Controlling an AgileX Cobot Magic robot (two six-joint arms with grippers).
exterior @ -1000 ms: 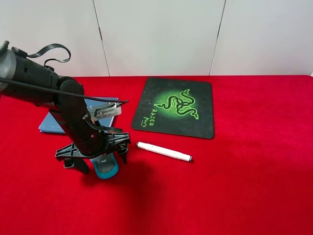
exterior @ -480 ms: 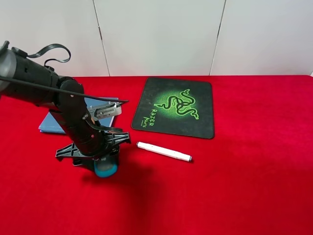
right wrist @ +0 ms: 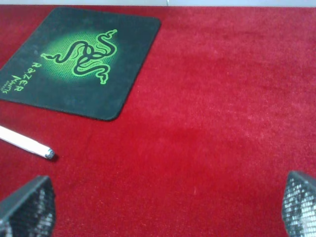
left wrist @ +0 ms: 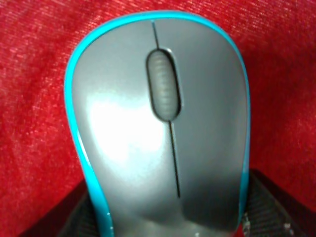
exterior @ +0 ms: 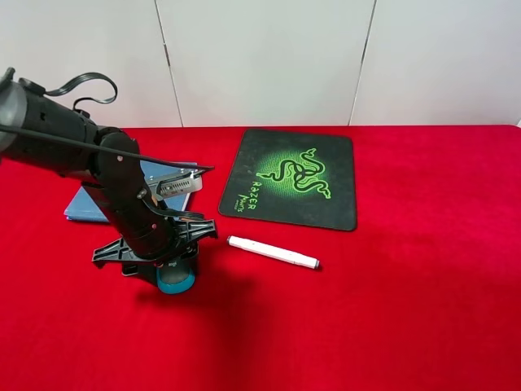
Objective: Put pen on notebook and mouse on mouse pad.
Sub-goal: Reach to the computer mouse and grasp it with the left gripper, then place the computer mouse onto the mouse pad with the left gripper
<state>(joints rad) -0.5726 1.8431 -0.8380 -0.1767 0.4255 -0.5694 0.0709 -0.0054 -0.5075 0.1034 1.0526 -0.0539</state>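
The mouse (exterior: pixel 176 281), grey on top with teal sides, sits on the red cloth at the front left and fills the left wrist view (left wrist: pixel 158 128). My left gripper (exterior: pixel 167 270) is shut on the mouse, its dark fingers (left wrist: pixel 279 205) pressed against the mouse's sides. The white pen (exterior: pixel 273 252) lies on the cloth just right of it, and its tip shows in the right wrist view (right wrist: pixel 27 144). The black mouse pad (exterior: pixel 293 179) (right wrist: pixel 79 59) with the green logo lies behind the pen. The blue-grey notebook (exterior: pixel 81 205) is partly hidden behind the left arm. My right gripper (right wrist: pixel 163 210) is open over bare cloth.
A red cloth (exterior: pixel 407 285) covers the whole table. A white panelled wall (exterior: pixel 269 57) stands behind it. The left arm's black body and cable (exterior: pixel 73 138) reach in over the notebook from the left.
The left gripper's fingers have closed in from wide apart onto the mouse's sides. The pen, mouse pad and notebook have not moved.
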